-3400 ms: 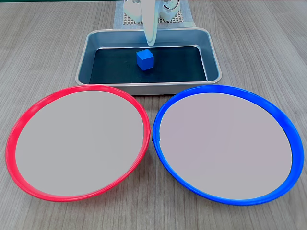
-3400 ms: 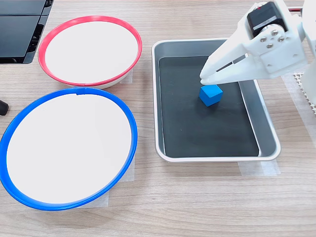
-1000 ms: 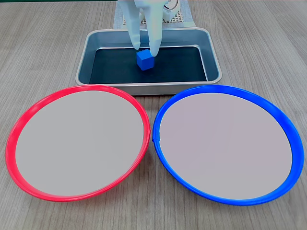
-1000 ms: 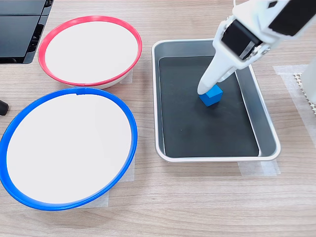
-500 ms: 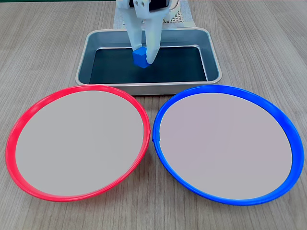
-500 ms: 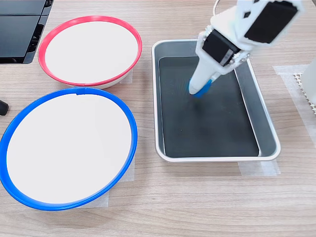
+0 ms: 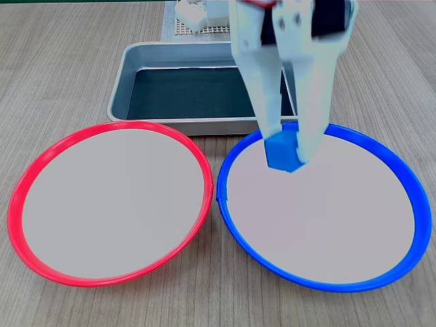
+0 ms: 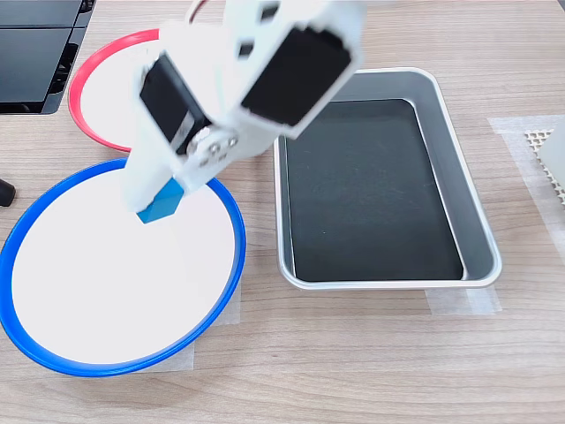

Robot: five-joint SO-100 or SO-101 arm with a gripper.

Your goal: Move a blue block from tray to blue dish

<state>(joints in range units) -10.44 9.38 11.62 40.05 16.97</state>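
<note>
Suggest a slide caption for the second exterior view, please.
Gripper holds the blue block above the blue dish.

One blue block [image 7: 281,151] shows in both exterior views, near the middle of the first. There are two round dishes: one blue dish [image 7: 402,176] at lower right and one red-rimmed dish [image 7: 27,177] at lower left. One tray [image 7: 129,65] lies at top centre. One gripper [image 7: 289,144] is present.
</note>
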